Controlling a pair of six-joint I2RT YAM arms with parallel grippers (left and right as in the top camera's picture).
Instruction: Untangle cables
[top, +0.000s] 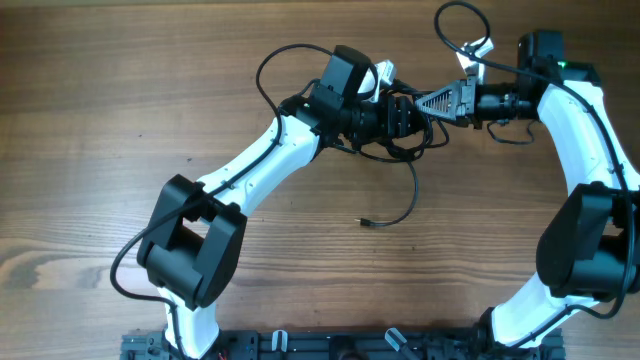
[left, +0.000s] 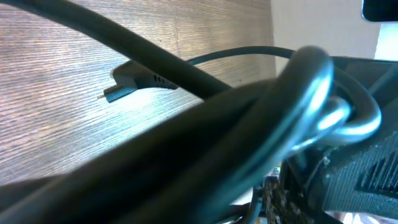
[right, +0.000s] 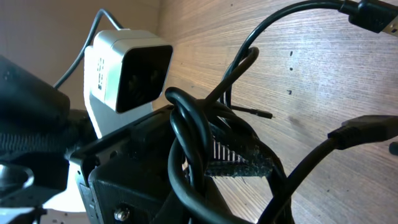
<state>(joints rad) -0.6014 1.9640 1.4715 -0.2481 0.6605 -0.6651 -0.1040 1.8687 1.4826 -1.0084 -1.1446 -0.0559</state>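
Easing knot: a slow pull apart seemed best; jerks risked tightening loops.
Cables: bunched between both grippers; one plug end lay loose on the wood.
Left gripper: at the bunch, width unreadable.
Right gripper: pinched closed inside the bunch.

I read the carrying surface as a brown wood-grain desk. One thin black cable leads from the tangle of cables at the far centre and curves across the wood. Its small black plug lies flat mid-desk, well apart from the black base rail along the near edge.
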